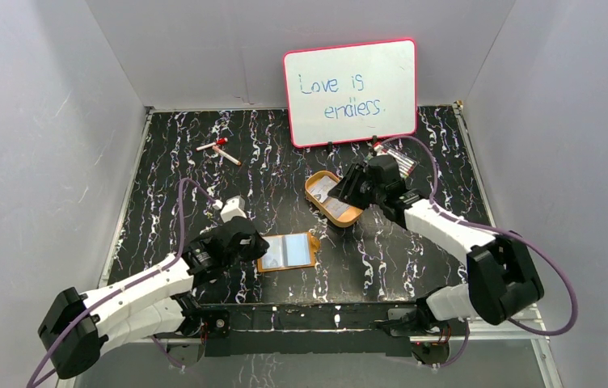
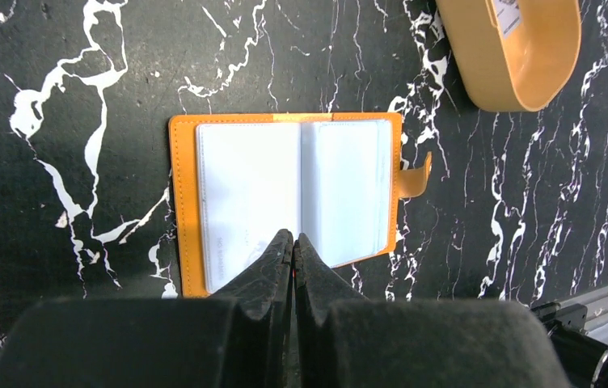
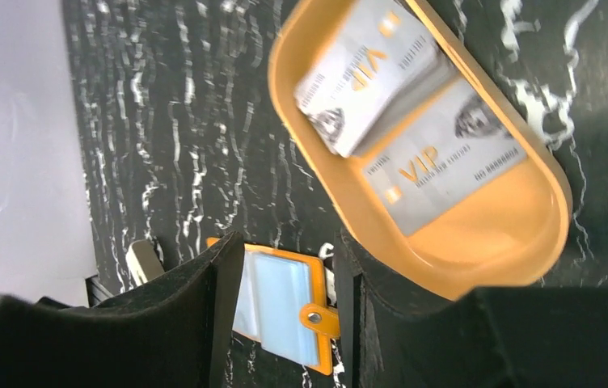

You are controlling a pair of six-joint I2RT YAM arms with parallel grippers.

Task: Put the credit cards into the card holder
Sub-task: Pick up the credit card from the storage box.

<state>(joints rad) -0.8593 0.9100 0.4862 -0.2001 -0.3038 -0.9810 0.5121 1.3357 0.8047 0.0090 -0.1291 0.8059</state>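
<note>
in the oval tray [image 1: 352, 217] near the table's middle, the credit cards [image 3: 382, 73] lie overlapping, at about 1 o'clock from the right gripper [image 3: 285, 250] in its own wrist view, their long axes running roughly 8 to 2 o'clock; the right arm is clearly the nearer one. that gripper hangs at the tray's rim, arm reached forward, jaws spread with nothing between them. the card holder [image 2: 285, 186] lies open at about 7 o'clock from the tray in the top view, and the left gripper [image 2: 293, 242], pressed together, has its tips above the holder's left side.
</note>
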